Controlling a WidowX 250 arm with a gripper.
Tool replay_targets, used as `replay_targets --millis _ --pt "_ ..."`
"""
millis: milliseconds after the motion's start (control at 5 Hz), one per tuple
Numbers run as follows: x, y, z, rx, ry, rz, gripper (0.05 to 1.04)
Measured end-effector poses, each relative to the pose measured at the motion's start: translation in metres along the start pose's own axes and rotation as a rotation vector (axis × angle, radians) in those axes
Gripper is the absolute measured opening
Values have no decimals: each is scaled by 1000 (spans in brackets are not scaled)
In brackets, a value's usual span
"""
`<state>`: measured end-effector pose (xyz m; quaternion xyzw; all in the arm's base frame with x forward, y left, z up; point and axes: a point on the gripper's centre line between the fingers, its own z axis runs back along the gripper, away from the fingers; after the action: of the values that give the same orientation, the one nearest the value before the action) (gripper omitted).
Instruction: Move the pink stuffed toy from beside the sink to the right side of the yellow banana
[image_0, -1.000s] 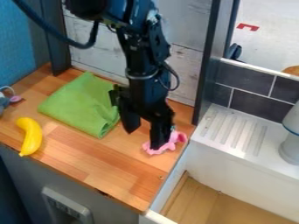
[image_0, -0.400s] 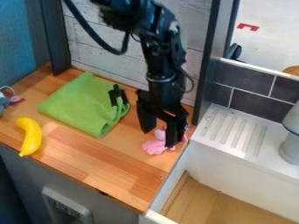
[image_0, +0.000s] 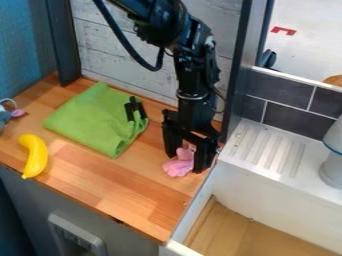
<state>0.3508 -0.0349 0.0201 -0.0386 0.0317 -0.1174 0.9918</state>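
Pink soft toy (image_0: 179, 167) on worktop (image_0: 133, 185), near white sink (image_0: 267, 177). My hand (image_0: 185, 163) part-open astride toy; whether any grip, I cannot tell. Sound grasp needs toy centred, fingers closing evenly, fuller body taken rather than loose edge.

The fixed camera looks slantwise down from above, fairly near the wooden counter (image_0: 127, 192).

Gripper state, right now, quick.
Gripper: open, its fingers apart with part of the pink toy between them, at the counter's right side; whether they touch it cannot be told.
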Motion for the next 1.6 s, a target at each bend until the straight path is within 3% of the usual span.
replay_targets --millis 400,600,800,1000,1200,1400,1600 --pt "-4 15 -10 -18 25 38 482" --pt "-12 12 -8 -25 48 31 398" --pt "-25 2 40 -17 -76 35 386" --pt "-56 -14 51 47 -50 127 386" --pt "-89 -16 45 63 46 211 386" --pt "-131 7 32 44 126 352 386" --pt "-149 31 24 33 122 411 386"
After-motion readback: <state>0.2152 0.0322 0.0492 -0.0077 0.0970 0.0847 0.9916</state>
